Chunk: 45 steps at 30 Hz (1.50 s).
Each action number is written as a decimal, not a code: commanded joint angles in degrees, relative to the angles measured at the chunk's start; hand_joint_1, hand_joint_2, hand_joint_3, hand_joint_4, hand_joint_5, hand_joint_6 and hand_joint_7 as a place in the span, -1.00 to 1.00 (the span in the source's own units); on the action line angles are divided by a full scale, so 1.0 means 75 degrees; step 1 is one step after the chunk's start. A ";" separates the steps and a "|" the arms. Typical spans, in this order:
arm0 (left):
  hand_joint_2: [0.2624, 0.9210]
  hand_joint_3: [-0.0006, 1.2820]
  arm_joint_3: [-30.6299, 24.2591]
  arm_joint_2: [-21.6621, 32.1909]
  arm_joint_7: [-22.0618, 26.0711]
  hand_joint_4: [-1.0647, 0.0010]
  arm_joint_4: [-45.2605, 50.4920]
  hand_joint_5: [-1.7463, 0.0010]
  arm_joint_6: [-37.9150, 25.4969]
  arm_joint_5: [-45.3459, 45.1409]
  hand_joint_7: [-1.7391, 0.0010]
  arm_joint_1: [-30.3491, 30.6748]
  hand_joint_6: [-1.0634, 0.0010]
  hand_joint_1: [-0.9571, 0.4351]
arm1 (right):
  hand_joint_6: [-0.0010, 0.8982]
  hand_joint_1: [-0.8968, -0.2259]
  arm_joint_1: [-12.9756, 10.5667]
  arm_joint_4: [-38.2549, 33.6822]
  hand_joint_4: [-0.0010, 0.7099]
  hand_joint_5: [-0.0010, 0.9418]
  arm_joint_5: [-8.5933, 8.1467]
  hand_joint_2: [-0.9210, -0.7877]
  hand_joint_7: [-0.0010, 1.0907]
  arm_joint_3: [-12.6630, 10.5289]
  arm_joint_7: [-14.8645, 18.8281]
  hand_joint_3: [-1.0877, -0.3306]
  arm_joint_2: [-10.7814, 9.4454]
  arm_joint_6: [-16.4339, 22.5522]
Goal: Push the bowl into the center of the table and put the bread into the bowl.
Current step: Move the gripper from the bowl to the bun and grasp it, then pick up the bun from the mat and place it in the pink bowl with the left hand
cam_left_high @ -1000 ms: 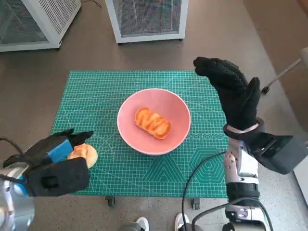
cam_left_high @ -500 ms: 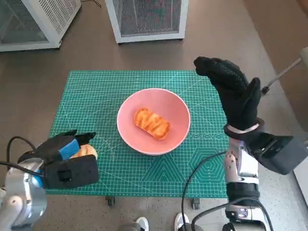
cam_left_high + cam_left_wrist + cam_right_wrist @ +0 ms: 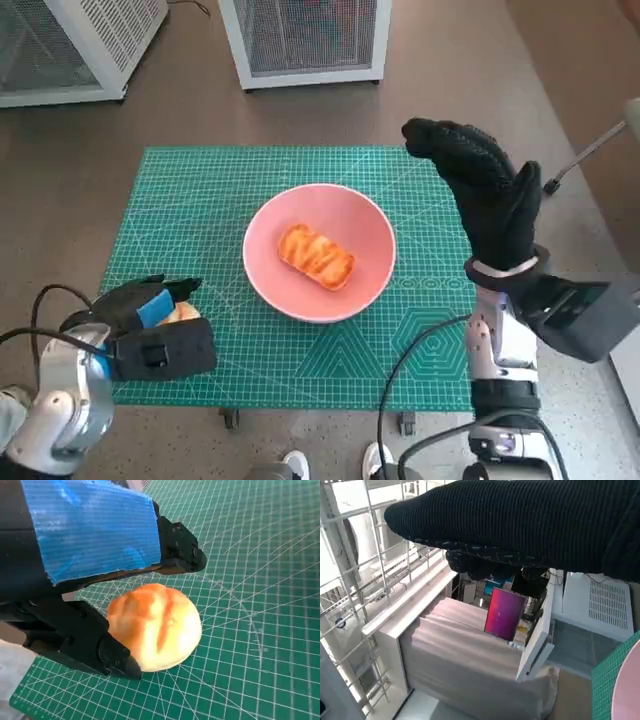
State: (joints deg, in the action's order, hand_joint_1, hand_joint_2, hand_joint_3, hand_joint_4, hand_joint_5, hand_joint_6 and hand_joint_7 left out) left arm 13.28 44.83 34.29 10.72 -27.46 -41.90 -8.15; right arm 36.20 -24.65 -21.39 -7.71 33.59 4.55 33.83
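The pink bowl (image 3: 320, 205) stands in the middle of the green mat, with a glazed piece of bread (image 3: 316, 255) lying in it. A round bun (image 3: 186, 312) (image 3: 155, 625) rests on the mat near the front left corner. My left hand (image 3: 140, 312) lies low over it, with the fingers (image 3: 175, 550) arched above the bun and the thumb (image 3: 80, 640) against its side. The bun still sits on the mat. My right hand (image 3: 485, 195) is raised over the mat's right edge, spread and holding nothing.
The green cutting mat (image 3: 200, 200) covers the small table. Two white mesh cabinets (image 3: 305, 40) (image 3: 70, 45) stand on the floor beyond it. A cable (image 3: 400, 380) loops over the front right of the mat. Shoes (image 3: 335, 465) show below the front edge.
My left hand has lowered and drawn in around the bun, and its forearm has swung further in under the table's front left. Bowl, bread and right hand have not moved.
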 commanded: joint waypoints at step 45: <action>0.99 -0.93 -0.1565 -0.0016 -0.0448 -0.38 0.1177 -0.29 0.0854 0.0405 -0.31 -0.0923 -0.21 0.38 | -0.73 -0.35 -0.0083 -0.0183 -0.41 -1.00 -0.0074 -1.00 -0.33 -0.0069 0.0124 -0.17 0.0046 -0.0024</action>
State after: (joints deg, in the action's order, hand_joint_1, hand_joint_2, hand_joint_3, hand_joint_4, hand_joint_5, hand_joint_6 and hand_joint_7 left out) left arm 3.16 44.85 30.94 16.67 -20.89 -39.70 -13.01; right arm 35.91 -25.08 -21.68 -8.05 33.95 4.55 33.87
